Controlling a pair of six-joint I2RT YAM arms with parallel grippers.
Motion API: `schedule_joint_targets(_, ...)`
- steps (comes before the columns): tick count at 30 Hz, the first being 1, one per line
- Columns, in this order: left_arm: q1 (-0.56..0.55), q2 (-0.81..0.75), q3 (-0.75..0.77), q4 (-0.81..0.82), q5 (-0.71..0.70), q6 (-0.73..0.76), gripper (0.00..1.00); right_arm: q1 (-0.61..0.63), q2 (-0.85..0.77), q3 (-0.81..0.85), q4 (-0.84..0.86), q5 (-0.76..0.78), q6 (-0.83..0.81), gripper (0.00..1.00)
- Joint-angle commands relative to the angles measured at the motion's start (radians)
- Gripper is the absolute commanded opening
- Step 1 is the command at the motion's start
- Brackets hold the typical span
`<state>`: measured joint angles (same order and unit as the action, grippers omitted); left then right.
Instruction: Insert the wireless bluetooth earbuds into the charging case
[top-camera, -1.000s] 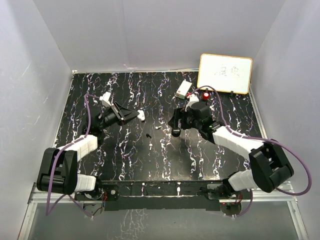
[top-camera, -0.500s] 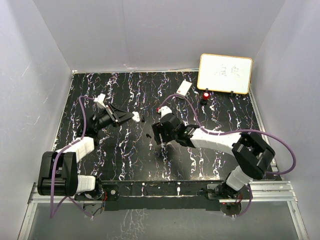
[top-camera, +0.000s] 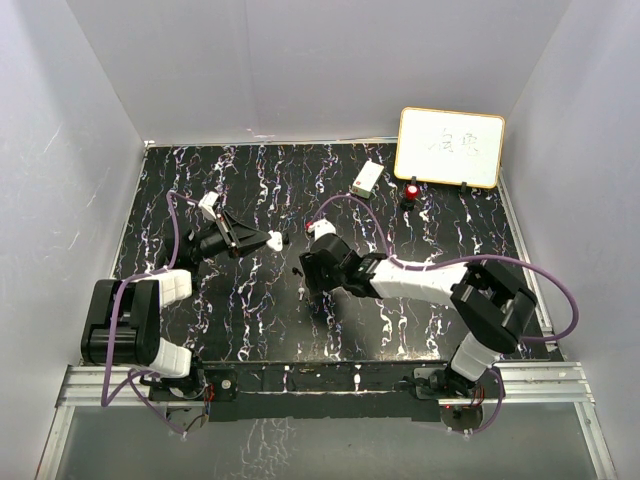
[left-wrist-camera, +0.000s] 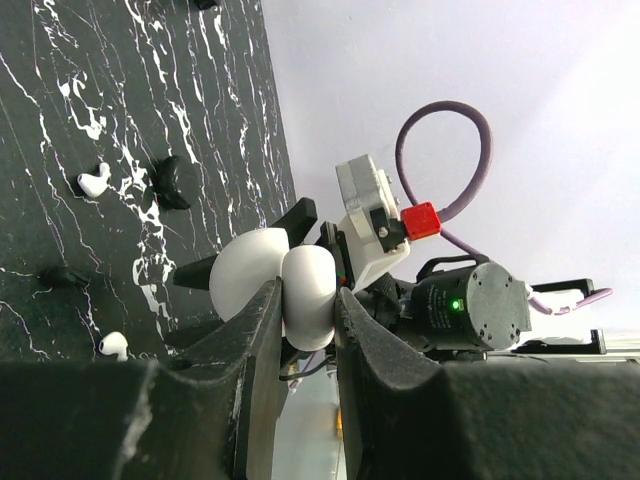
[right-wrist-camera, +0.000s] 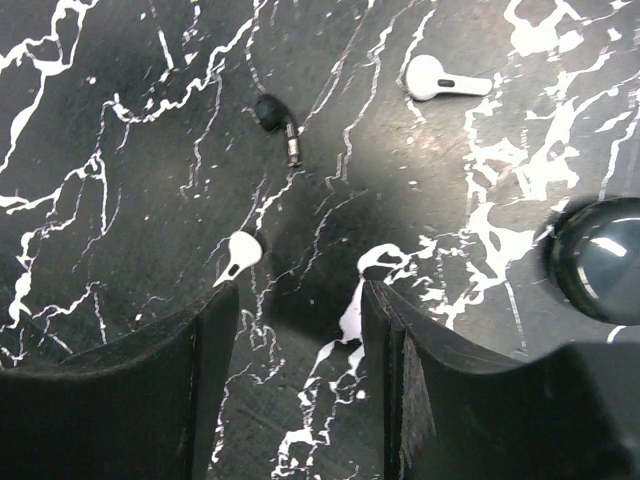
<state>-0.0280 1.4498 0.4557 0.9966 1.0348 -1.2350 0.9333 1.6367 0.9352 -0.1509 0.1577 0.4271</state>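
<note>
White earbud (right-wrist-camera: 240, 255) lies on the black marbled table (right-wrist-camera: 120, 150) just ahead of the right gripper (right-wrist-camera: 300, 295), off-centre, toward the finger on the left of the wrist view. Long axis diagonal: bulb away from the hand, stem slanting back to just beside that fingertip. Jaws stand apart, only bare table between them. Black earbud (right-wrist-camera: 278, 120) sits farther out ahead. A second white earbud (right-wrist-camera: 445, 80) is farther again, off to the other side. Dark glossy puck (right-wrist-camera: 600, 260) sits outside the opposite finger. Left gripper (left-wrist-camera: 305, 300) is clamped on the white charging case (left-wrist-camera: 250, 270), held clear of the table. Two rounded lobes show, so it is probably hinged open; the cavities are not visible. From above it hangs near the right hand, on its left. Judgement: right arm is nearer the pieces, so the pick is its job. It needs a small sideways shift to centre the stem in the gap, jaws set across the long axis. Tiny piece may skid if nudged.
</note>
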Motion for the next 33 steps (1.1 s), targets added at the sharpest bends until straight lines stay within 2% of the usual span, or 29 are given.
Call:
schedule_joint_targets(1, 0.006, -0.033, 0.011, 0.013, 0.048, 0.015, 0.0, 0.022, 0.017, 0.06, 0.048, -0.007, 0.03, 0.49)
schedule_joint_targets(8, 0.008, -0.075, 0.031, -0.128, 0.038, 0.105, 0.0, 0.035, 0.057, 0.082, 0.053, -0.031, 0.039, 0.47)
schedule_joint_targets(14, 0.009, -0.069, 0.024, -0.103, 0.04, 0.089, 0.0, 0.043, 0.077, 0.091, 0.054, -0.035, 0.045, 0.46)
schedule_joint_targets(21, 0.012, -0.062, 0.015, -0.09, 0.042, 0.083, 0.0, 0.052, 0.094, 0.102, 0.054, -0.039, 0.052, 0.36)
schedule_joint_targets(33, 0.016, -0.071, 0.006, -0.093, 0.039, 0.078, 0.0, 0.061, 0.15, 0.141, 0.026, -0.029, 0.071, 0.31)
